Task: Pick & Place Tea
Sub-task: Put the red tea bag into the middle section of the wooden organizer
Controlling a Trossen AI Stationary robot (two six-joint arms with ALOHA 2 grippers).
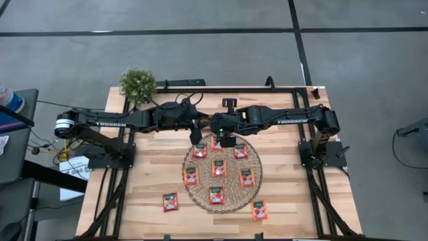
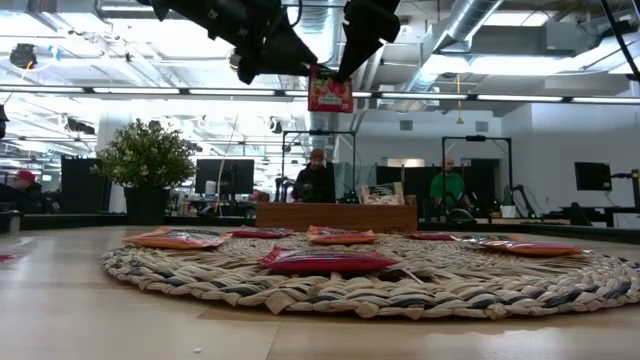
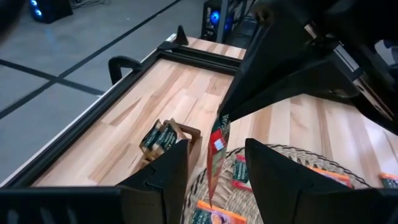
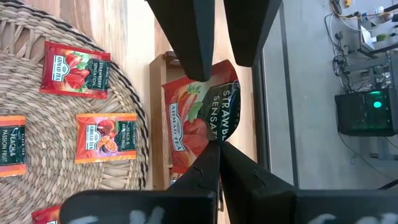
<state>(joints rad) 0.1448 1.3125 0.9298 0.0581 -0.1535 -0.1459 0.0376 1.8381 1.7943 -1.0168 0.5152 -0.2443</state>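
Observation:
My right gripper (image 4: 222, 152) is shut on a red-orange tea sachet (image 4: 202, 106), which hangs in the air over the far rim of the round woven mat (image 1: 223, 173). The open fingers of my left gripper (image 3: 216, 149) stand on either side of this sachet; in the left wrist view a gap shows on each side. Several more tea sachets (image 1: 219, 167) lie flat on the mat. Two others (image 1: 170, 201) (image 1: 259, 210) lie on the bare table near its front edge. A small wooden tray (image 3: 165, 137) holding sachets rests just beyond the mat. My right gripper pinches the sachet's top edge (image 4: 222, 142) between its two fingertips, coming slanting down from above on the table's right. The sachet hangs below the fingers (image 2: 345, 62), nearly upright and clear of the mat and the tray.
A potted plant (image 1: 138, 84) stands at the table's far left corner. The dark arm frames run along both table sides. Bare wood lies left and right of the mat. People sit at desks in the room beyond the table.

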